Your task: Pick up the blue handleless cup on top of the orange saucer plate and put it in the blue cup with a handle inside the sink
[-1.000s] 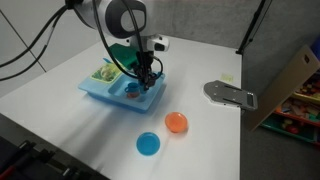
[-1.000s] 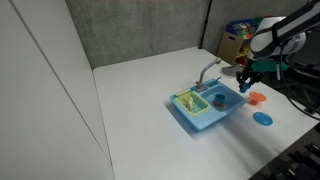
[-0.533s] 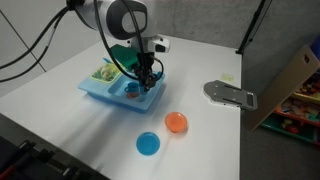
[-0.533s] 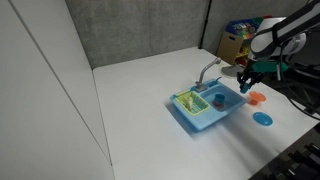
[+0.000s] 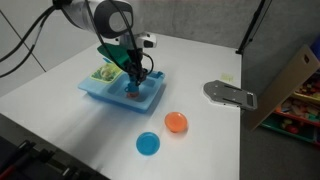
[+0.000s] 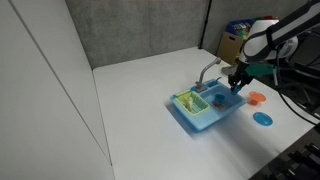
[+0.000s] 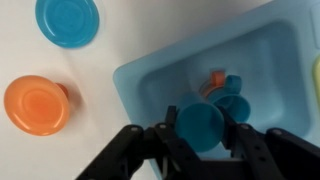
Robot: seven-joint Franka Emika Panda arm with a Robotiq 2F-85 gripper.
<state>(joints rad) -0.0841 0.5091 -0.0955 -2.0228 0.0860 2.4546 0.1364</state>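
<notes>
Blue handleless cup point(image 7: 198, 128) shows as a round disc in the lower middle of the wrist view, pinched between the two dark fingers point(image 7: 168, 122) of the gripper point(image 7: 204, 122); the jaws are closed on its sides. Just beyond it, toward the upper right of that frame, the cup with a handle point(image 7: 234, 100) stands in the sink point(image 7: 265, 55), with an orange-red patch at its upper left edge; the held cup overlaps it in the picture, and whether the two touch cannot be told.

At the left edge of the wrist view the orange saucer point(image 7: 37, 105) lies on another orange piece on the white table point(image 7: 110, 45); the blue plate point(image 7: 68, 20) lies in the upper left corner, apart from it.

In both exterior views the arm reaches down over the sink point(image 5: 105, 93) point(image 6: 195, 118); the gripper point(image 5: 135, 88) point(image 6: 236, 86) hangs low over one compartment, while the other compartment holds green and pale bits too small to tell; the grey faucet point(image 6: 208, 72) rises at the sink's far edge. The saucer point(image 5: 176, 123) point(image 6: 257, 97) and the plate point(image 5: 148, 144) point(image 6: 263, 118) lie near each other, outside the sink. A grey flat piece point(image 5: 232, 95) lies toward the right of an exterior view; a cardboard box point(image 5: 295, 80) stands at the right edge.
</notes>
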